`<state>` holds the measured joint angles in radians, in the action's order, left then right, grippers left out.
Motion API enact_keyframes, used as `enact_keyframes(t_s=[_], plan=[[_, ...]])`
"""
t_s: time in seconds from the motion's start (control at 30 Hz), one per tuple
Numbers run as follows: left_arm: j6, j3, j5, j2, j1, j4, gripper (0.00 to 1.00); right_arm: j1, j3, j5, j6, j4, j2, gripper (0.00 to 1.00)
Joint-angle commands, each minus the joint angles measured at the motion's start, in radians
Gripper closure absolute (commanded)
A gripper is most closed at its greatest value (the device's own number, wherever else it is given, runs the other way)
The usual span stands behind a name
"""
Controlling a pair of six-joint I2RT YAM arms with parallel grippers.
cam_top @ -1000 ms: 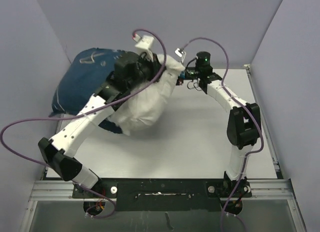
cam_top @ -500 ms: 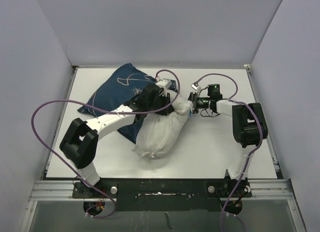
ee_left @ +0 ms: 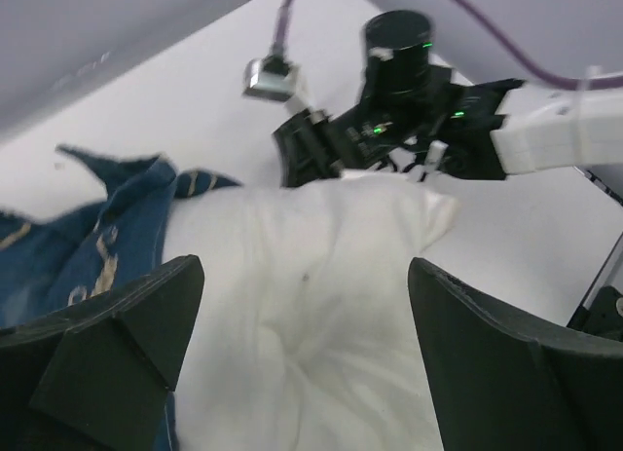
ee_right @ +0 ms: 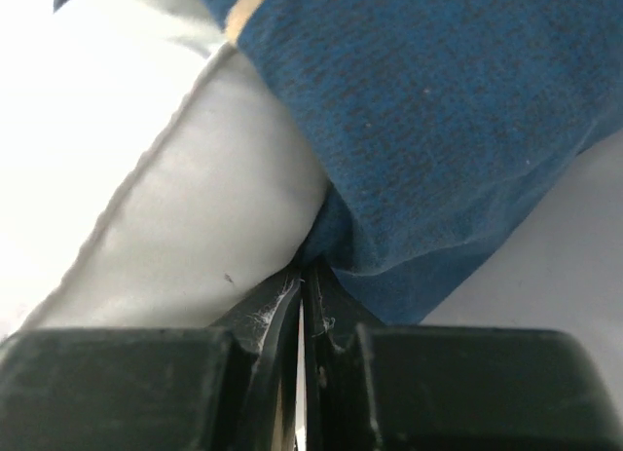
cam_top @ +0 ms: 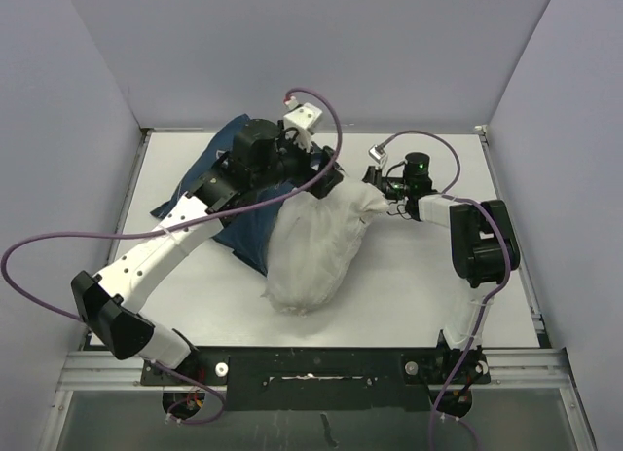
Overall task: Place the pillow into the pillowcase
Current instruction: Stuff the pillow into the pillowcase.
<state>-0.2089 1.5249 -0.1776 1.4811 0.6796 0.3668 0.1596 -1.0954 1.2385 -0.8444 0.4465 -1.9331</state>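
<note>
While I read the overhead view from its left edge, the first thing I meet is the white left arm, slanting up toward the middle and covering part of the task cloth. Under it, left of centre on the white tabletop, lies the big navy-blue fabric pillowcase with cream line drawings, crumpled and flat.

The left gripper hangs over the far end of that case. Its two dark fingers are spread wide with nothing clamped between them. In its wrist view, blue cloth sits at the left and white stuffing fills the middle.

Next, at the centre of the overhead frame, is the large, soft, plain white stuffed pillow, lumpy and wrinkled. Its left edge lies against the pillowcase and most of its body lies bare on the table. Whether any of it is tucked inside, I cannot tell.

Its upper right corner reaches the right gripper. In the right wrist view those fingers are pressed tight together exactly where white fabric meets blue. Which of the two they bite, I cannot tell.

A purple cable with a small silver plug hangs just beside that gripper.
</note>
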Motion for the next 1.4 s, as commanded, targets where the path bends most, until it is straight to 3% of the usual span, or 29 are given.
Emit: enact_keyframes(t_s=[0.0,0.2,0.37,0.43,0.47,0.5,0.53,0.57,0.63,0.77,0.97,1.1,1.27,1.37], plan=[[0.376,0.177,0.135,0.056,0.192,0.129,0.11,0.023,-0.017,0.068,-0.063,0.140,0.057,1.00],[0.666,0.358,0.145,0.255,0.283,0.288,0.06,0.035,-0.011,0.070,-0.063,0.139,0.071,1.00],[0.754,0.258,0.148,0.317,0.278,0.249,0.05,0.029,-0.008,0.074,-0.062,0.142,0.084,1.00],[0.759,0.200,0.213,0.329,0.264,0.224,0.09,0.026,-0.004,0.077,-0.064,0.146,0.089,1.00],[0.752,0.174,0.255,0.334,0.250,0.218,0.19,0.024,-0.001,0.079,-0.066,0.152,0.091,1.00],[0.731,0.155,0.302,0.336,0.231,0.215,0.38,0.020,0.004,0.081,-0.070,0.162,0.094,1.00],[0.700,0.141,0.341,0.335,0.204,0.217,0.65,0.016,0.008,0.084,-0.073,0.169,0.096,1.00],[0.663,0.123,0.364,0.327,0.173,0.219,0.86,0.011,0.010,0.089,-0.076,0.176,0.098,1.00],[0.603,0.073,0.348,0.291,0.091,0.224,1.00,0.003,0.012,0.102,-0.111,0.239,0.089,1.00],[0.504,-0.104,0.249,0.189,-0.036,0.177,1.00,0.008,0.015,0.114,-0.244,0.446,0.076,1.00],[0.359,-0.360,-0.055,-0.005,-0.230,-0.040,1.00,0.012,0.009,0.119,-0.302,0.535,0.059,1.00],[0.333,-0.477,-0.185,-0.083,-0.328,-0.158,1.00,0.018,-0.006,0.125,-0.381,0.660,0.038,1.00],[0.365,-0.483,-0.158,-0.067,-0.355,-0.133,1.00,0.046,-0.045,0.136,-0.555,0.895,-0.001,1.00],[0.314,-0.432,-0.135,0.006,-0.352,-0.138,1.00,0.089,-0.070,0.148,-0.585,0.925,-0.004,1.00]])
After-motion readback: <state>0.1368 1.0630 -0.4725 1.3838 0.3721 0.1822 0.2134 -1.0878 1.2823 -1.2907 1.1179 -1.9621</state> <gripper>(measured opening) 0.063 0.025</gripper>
